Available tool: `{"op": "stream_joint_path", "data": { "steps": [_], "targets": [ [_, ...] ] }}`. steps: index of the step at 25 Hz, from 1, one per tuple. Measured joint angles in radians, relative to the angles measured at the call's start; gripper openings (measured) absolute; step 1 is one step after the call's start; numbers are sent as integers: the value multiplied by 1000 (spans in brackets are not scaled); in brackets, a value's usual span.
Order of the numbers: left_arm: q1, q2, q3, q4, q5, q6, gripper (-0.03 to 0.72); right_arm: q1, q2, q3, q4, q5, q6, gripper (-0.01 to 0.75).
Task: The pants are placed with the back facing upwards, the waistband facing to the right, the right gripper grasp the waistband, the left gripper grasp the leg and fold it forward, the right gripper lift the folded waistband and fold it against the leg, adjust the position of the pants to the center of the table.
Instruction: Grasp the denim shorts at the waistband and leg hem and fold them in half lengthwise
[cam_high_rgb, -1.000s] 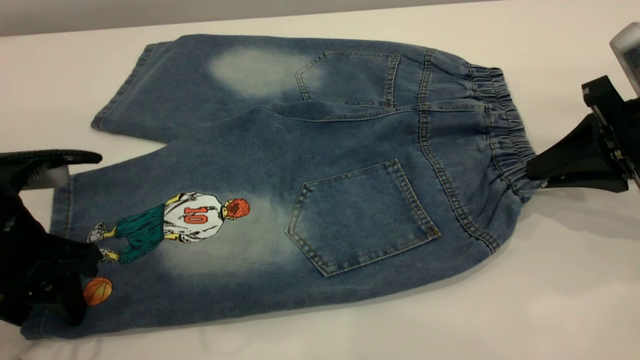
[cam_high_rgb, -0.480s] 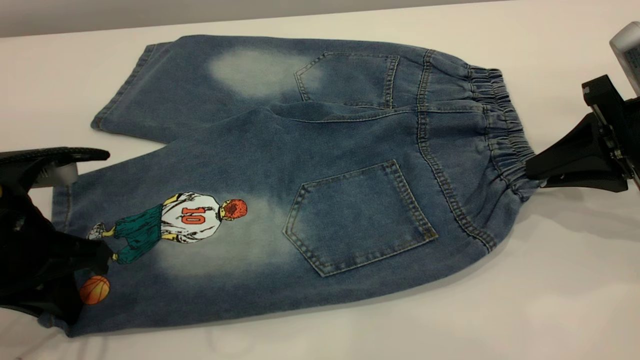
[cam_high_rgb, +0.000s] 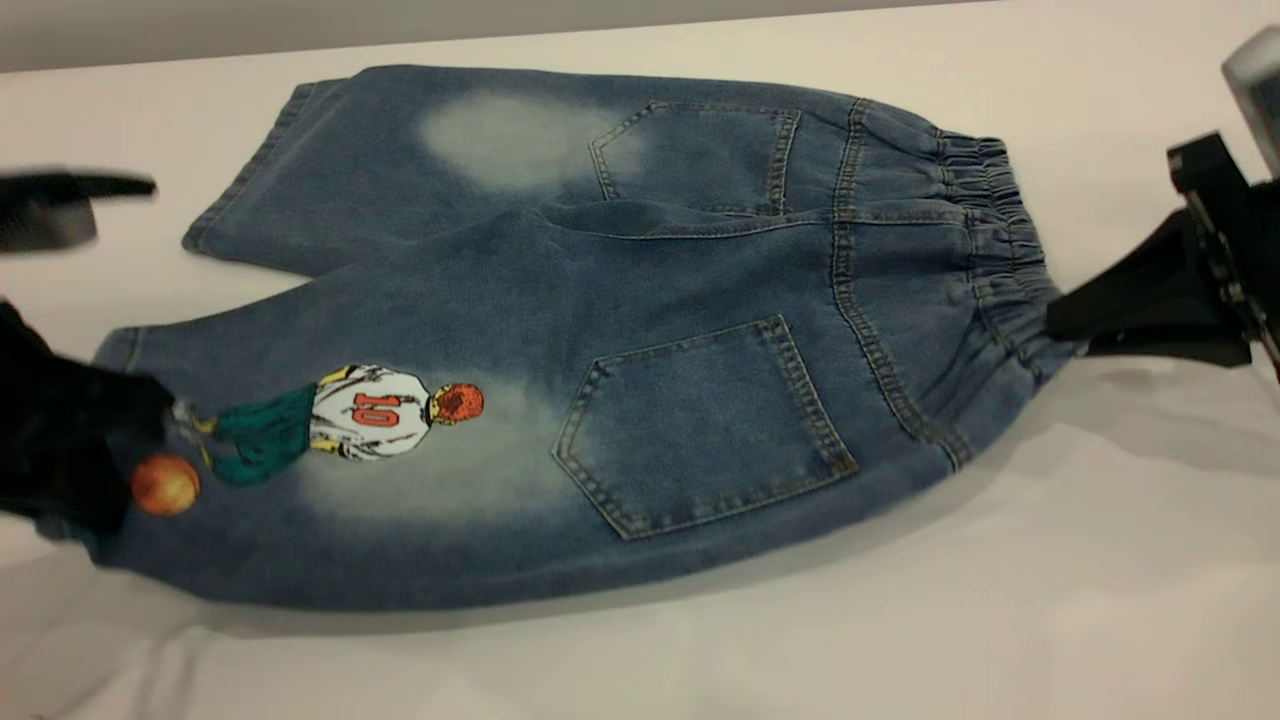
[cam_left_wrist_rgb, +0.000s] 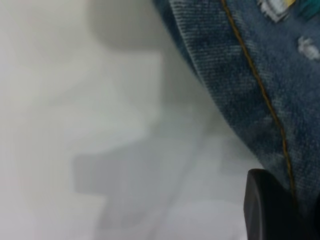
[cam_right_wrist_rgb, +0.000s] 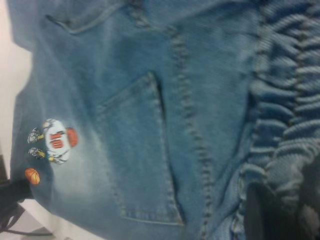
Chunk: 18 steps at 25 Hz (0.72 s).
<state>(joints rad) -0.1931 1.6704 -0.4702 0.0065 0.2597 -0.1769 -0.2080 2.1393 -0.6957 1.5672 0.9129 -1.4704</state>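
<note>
Blue denim pants (cam_high_rgb: 640, 330) lie back side up on the white table (cam_high_rgb: 1100, 600), with the elastic waistband (cam_high_rgb: 990, 230) to the right. My right gripper (cam_high_rgb: 1060, 325) is shut on the near end of the waistband (cam_right_wrist_rgb: 285, 125), and one black finger (cam_right_wrist_rgb: 260, 215) shows against the gathers. My left gripper (cam_high_rgb: 110, 470) is shut on the hem of the near leg (cam_high_rgb: 250, 500), beside the printed basketball (cam_high_rgb: 165, 485). In the left wrist view the hem (cam_left_wrist_rgb: 260, 90) hangs above the table, over a black finger (cam_left_wrist_rgb: 265, 205). The near edge of the pants is raised, with a shadow beneath.
The far leg (cam_high_rgb: 330, 170) still rests flat on the table, towards the back edge. A black part of the left arm (cam_high_rgb: 60, 205) hangs at the far left. Bare table lies in front of the pants and to their right.
My left gripper has risen with the cloth in it. The near leg hem has come off the table and shifted toward the far side; a wider shadow lies underneath.
</note>
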Motion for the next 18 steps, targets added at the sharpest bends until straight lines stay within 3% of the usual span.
{"op": "stream_joint_path", "data": {
  "steps": [11, 18],
  "targets": [
    [-1, -265, -3, -16, 41, 11, 96, 0, -209, 0, -2, 1, 55, 27],
    [-1, -370, -100, -7, 55, 35, 96, 0, -293, -22, 12, 1, 74, 27]
  ]
}}
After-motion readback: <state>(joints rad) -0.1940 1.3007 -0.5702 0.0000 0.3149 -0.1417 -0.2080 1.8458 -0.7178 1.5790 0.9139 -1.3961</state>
